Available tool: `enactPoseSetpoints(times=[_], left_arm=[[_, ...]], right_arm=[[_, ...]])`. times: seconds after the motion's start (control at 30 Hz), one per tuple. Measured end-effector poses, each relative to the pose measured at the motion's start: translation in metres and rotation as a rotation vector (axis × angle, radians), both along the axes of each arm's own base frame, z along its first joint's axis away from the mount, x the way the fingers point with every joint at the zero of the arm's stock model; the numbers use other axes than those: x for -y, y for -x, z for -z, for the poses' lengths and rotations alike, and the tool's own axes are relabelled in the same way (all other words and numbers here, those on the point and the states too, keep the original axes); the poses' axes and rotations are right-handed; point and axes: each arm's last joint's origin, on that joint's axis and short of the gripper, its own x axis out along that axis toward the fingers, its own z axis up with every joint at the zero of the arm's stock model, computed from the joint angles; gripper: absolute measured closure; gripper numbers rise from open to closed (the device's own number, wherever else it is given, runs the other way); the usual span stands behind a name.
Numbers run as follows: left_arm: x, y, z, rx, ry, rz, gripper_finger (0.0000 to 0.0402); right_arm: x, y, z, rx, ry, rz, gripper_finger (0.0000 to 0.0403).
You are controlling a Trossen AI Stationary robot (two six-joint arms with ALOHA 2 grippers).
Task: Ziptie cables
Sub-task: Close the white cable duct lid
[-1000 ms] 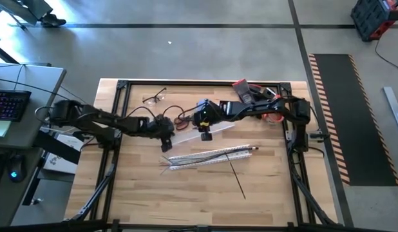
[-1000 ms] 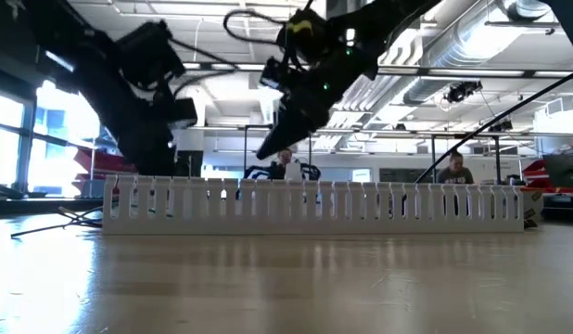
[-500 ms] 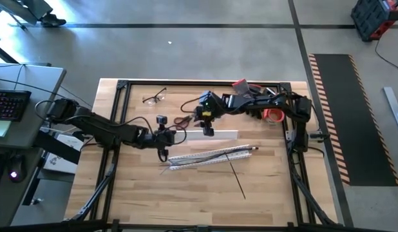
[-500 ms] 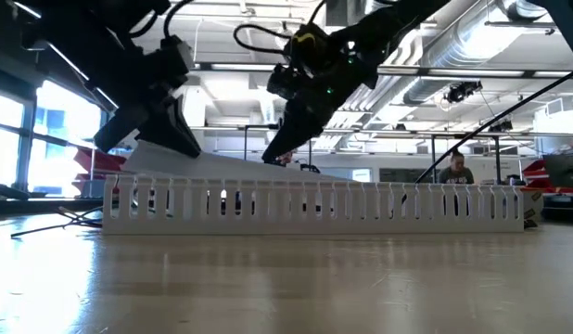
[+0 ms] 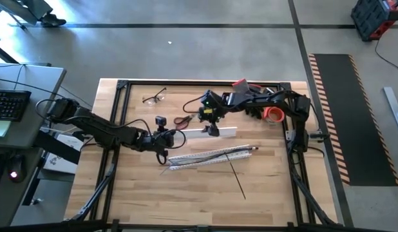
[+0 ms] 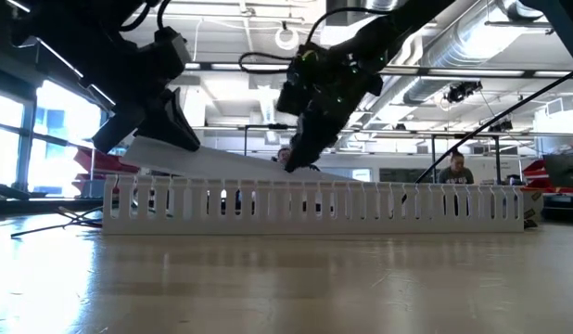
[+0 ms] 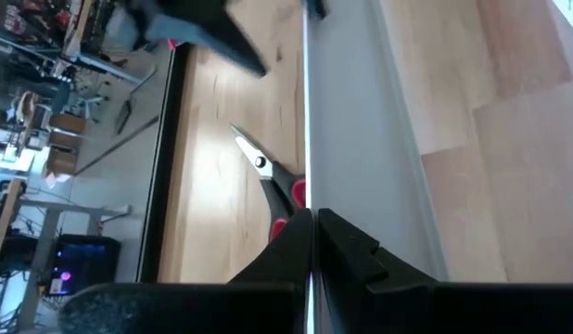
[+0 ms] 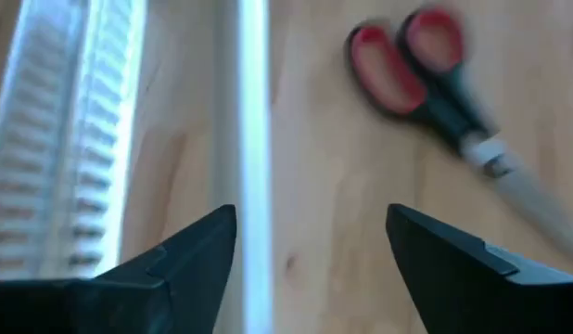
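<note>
The cables (image 5: 168, 164) lie in the white slotted duct (image 5: 212, 155) at mid-table, their ends sticking out at its left end. The black ziptie (image 5: 237, 176) sticks up at a slant from the duct. Behind the duct is the flat white cover strip (image 5: 205, 133). My left gripper (image 5: 164, 140) is shut on its left end. My right gripper (image 8: 310, 232) hangs open over the strip's middle, one finger on each side of it. Whether it touches the strip I cannot tell. My left gripper pinches the cover strip's left end (image 7: 310, 199) between its two shut fingers. The fingers come from the table's left, slanting down, and lie along the strip. That end (image 6: 166, 148) is lifted, and the strip slopes down to its right end (image 6: 347, 176) on the table.
Red-handled scissors (image 5: 181, 120) lie just beyond the strip. Glasses (image 5: 154, 98) are at the far left, and a red tape roll (image 5: 273, 115) sits at the far right under my right arm. Bare wood stretches along the near side of the table.
My left gripper has rolled and risen, raising the strip's left end while its right end stays down. My right gripper has shifted slightly toward the table's right edge and has opened over the strip.
</note>
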Motion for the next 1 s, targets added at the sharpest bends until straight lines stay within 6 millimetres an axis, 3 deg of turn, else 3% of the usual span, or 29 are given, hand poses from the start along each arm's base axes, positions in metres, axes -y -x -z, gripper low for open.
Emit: enactPoseSetpoints(times=[0.13,0.27,0.6,0.73,0.9,1.0], left_arm=[[0.0,0.0,-0.001,0.001,-0.013,-0.004,0.0401],[-0.001,0.0,-0.001,0.012,-0.039,-0.027,0.0401],[-0.002,0.001,-0.014,0.138,0.037,-0.076,0.0401],[-0.008,0.007,-0.029,0.255,0.135,-0.127,0.0395],[-0.016,0.019,-0.049,0.377,0.302,-0.151,0.036],[-0.022,0.027,-0.054,0.403,0.379,-0.183,0.0341]], right_arm=[[-0.005,0.003,0.011,-0.064,-0.028,-0.069,0.0138],[-0.011,0.003,0.019,-0.108,-0.023,-0.089,0.0177],[-0.018,0.001,0.02,-0.174,0.191,-0.021,0.0384],[-0.021,0.001,0.021,-0.232,0.325,0.064,0.0387],[-0.032,0.0,0.022,-0.29,0.554,0.135,0.0396],[-0.042,-0.003,0.028,-0.3,0.587,0.174,0.0397]])
